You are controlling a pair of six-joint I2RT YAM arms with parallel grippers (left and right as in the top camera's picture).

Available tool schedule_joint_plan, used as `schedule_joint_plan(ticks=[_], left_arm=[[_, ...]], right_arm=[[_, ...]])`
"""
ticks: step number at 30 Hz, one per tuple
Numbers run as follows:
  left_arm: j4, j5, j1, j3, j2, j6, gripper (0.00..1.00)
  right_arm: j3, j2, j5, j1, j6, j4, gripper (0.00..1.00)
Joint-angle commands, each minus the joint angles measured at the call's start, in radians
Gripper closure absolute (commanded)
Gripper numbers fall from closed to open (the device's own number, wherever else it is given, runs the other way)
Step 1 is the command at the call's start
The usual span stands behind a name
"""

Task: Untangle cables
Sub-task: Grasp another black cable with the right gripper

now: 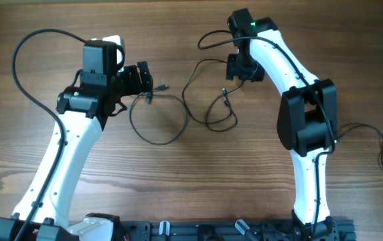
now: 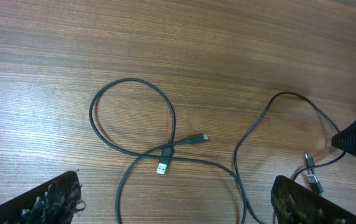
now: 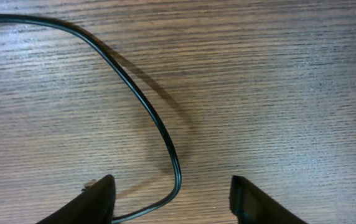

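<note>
Looking down from overhead, I see the cables (image 1: 159,143) lying loose on the wooden table (image 1: 198,181) between the two arms. There is a round loop nearer the left arm and a wavier cord toward the right.

Left gripper (image 2: 177,183): jaws spread wide above the loop's crossing and two small plugs, gripping nothing.

Right gripper (image 3: 172,180): jaws partly apart, low over the wood. One cord runs between them, nearer one finger, not pinched.
</note>
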Motion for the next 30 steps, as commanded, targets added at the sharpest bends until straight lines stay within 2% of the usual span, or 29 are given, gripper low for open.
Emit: schedule_joint_plan(ticks=[1,3,6,14,20,22,24,25,27,30], left_arm=[[0.000,0.036,0.005,0.010,-0.013,0.006,0.00],[-0.005,0.061,0.005,0.010,-0.013,0.006,0.00],[-0.030,0.061,0.005,0.010,-0.013,0.010,0.00],[-0.045,0.061,0.005,0.010,-0.013,0.010,0.00],[-0.060,0.065,0.002,0.010,-0.013,0.010,0.00],[-0.060,0.065,0.002,0.010,-0.013,0.010,0.00],[-0.060,0.064,0.002,0.010,-0.013,0.010,0.00],[-0.060,0.064,0.002,0.010,-0.013,0.010,0.00],[-0.060,0.065,0.002,0.010,-0.013,0.010,0.00],[-0.060,0.065,0.002,0.010,-0.013,0.009,0.00]], right_arm=[[-0.003,0.025,0.004,0.010,0.019,0.021,0.50],[-0.003,0.025,0.001,0.011,0.048,0.051,0.59],[-0.015,0.025,0.002,0.011,0.100,0.091,0.57],[-0.018,0.026,0.024,0.019,0.118,0.060,0.53],[-0.136,0.026,0.024,0.029,0.143,0.151,0.54],[-0.146,0.026,0.024,0.029,0.145,0.165,0.62],[-0.146,0.026,0.024,0.029,0.143,0.177,0.87],[-0.146,0.026,0.018,0.029,0.143,0.182,0.96],[-0.143,0.024,-0.005,0.029,0.140,0.185,0.96],[-0.103,-0.045,-0.019,0.029,0.035,0.175,0.96]])
